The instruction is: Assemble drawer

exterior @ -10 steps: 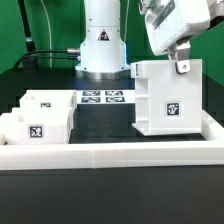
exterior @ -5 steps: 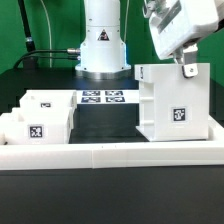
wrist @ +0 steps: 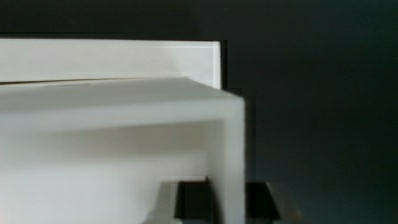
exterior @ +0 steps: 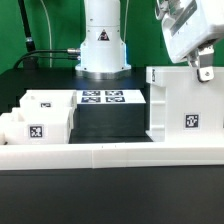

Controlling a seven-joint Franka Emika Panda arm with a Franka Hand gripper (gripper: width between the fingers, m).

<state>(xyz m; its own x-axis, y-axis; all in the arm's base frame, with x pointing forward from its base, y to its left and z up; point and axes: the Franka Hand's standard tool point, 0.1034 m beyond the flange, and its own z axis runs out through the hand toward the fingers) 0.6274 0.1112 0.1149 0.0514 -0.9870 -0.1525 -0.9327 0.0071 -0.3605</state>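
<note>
black tabletop [exterior: 105, 126], green backdrop; black upright [exterior: 8, 30] at exterior view's left; white border wall [exterior: 100, 153] along front.

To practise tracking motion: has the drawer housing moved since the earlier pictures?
Yes. The drawer housing slid toward the exterior view's right, away from the marker board.

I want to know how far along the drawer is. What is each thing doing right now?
housing: upright, held at its top edge.
trays: lying at the exterior view's left, outside the housing.
gripper: shut on the housing's top edge.
marker board: flat on the table.
</note>
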